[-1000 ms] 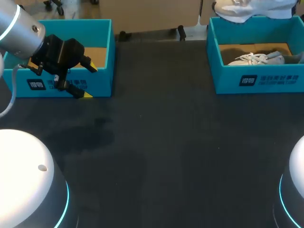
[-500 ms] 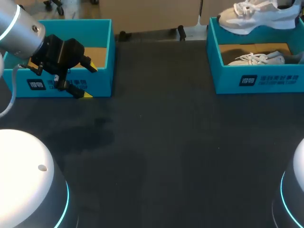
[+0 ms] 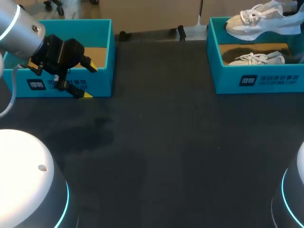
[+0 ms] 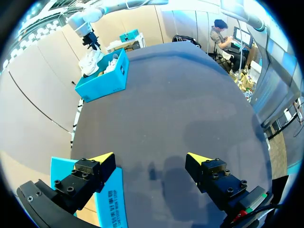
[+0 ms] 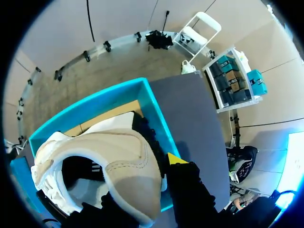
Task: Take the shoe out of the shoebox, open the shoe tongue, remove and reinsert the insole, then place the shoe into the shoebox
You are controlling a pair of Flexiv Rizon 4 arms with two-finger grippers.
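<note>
A pale beige-and-white shoe (image 3: 262, 22) hangs over the back of the right teal shoebox (image 3: 259, 78). A second similar shoe (image 3: 256, 59) lies inside that box. In the right wrist view the shoe (image 5: 114, 156) fills the space between the fingers of my right gripper (image 5: 147, 185), which is shut on it, with the box (image 5: 156, 118) beneath; only one yellow fingertip (image 5: 176, 158) shows. My left gripper (image 3: 71, 71) stands open and empty at the front wall of the left teal shoebox (image 3: 97, 88). In the left wrist view that gripper (image 4: 151, 159) faces across the table toward the far box (image 4: 104, 78).
The left shoebox shows only its brown cardboard floor (image 3: 97, 54). Dark table surface (image 3: 161, 152) stretches between the two boxes. The white bases of my arms (image 3: 23, 180) stand at the near corners.
The held shoe has come down and to the right, lower over the right shoebox. The left arm has not moved.
</note>
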